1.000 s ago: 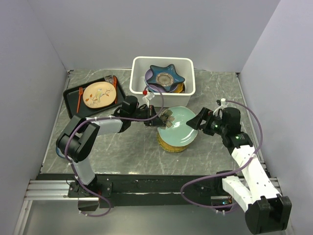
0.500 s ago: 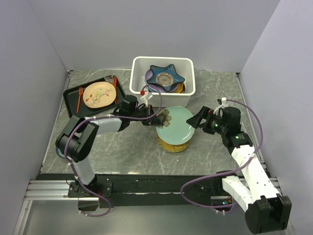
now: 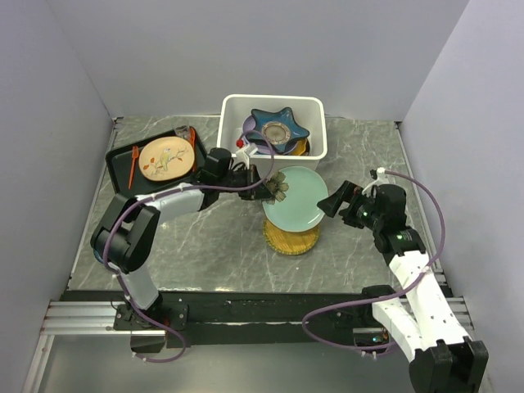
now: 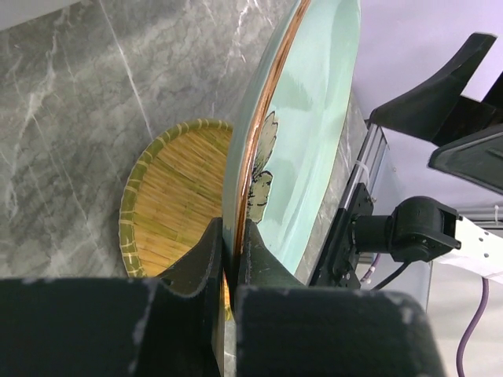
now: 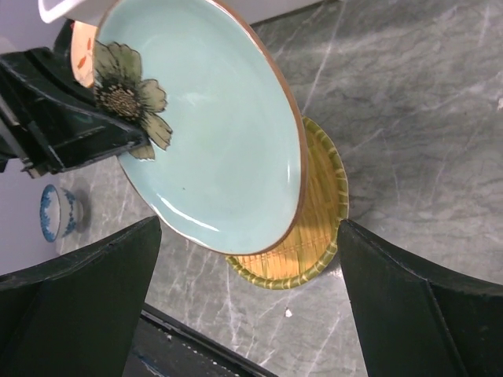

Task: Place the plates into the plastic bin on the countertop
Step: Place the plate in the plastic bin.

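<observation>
Overhead: the left gripper (image 3: 268,188) clamps the pale green plate (image 3: 299,201), raised just near of the plastic bin (image 3: 232,149). Left wrist: only the rim is pinched, so I'd carry it slowly. Right wrist: the right gripper (image 5: 247,236) gapes empty, alongside

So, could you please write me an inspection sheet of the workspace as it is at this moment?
Surface: grey marble countertop, no spill seen.
Job's things: pale green flower plate held tilted by its rim above the yellow woven-look dish; white bin holds the navy star plate on top of others.
Clutter: black tray with beige plate and orange utensils; small blue bowl.
Grippers: left gripper shut on the flower plate's rim; right gripper open, facing the plate.
Cables: purple cables loop along both arms.
Surroundings: plain pale walls on three sides.
</observation>
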Controlling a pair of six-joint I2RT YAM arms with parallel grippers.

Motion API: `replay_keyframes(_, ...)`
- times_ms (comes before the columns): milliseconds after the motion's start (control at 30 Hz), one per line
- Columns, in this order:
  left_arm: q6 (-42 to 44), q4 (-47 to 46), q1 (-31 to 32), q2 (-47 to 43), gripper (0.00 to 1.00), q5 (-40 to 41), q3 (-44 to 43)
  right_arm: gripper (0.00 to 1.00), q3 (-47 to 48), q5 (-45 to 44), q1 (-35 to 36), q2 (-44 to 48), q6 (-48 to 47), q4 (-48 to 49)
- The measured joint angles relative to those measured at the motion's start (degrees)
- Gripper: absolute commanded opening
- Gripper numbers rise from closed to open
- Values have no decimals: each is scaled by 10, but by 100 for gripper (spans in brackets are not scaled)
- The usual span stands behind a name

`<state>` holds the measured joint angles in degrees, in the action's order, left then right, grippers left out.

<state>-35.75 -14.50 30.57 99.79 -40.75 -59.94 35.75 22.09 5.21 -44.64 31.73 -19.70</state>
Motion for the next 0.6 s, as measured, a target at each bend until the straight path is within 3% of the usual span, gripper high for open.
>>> replay_keyframes(600,13,60,-2,-38,1,67,-30,100,-3,49,0,-53,-6,15)
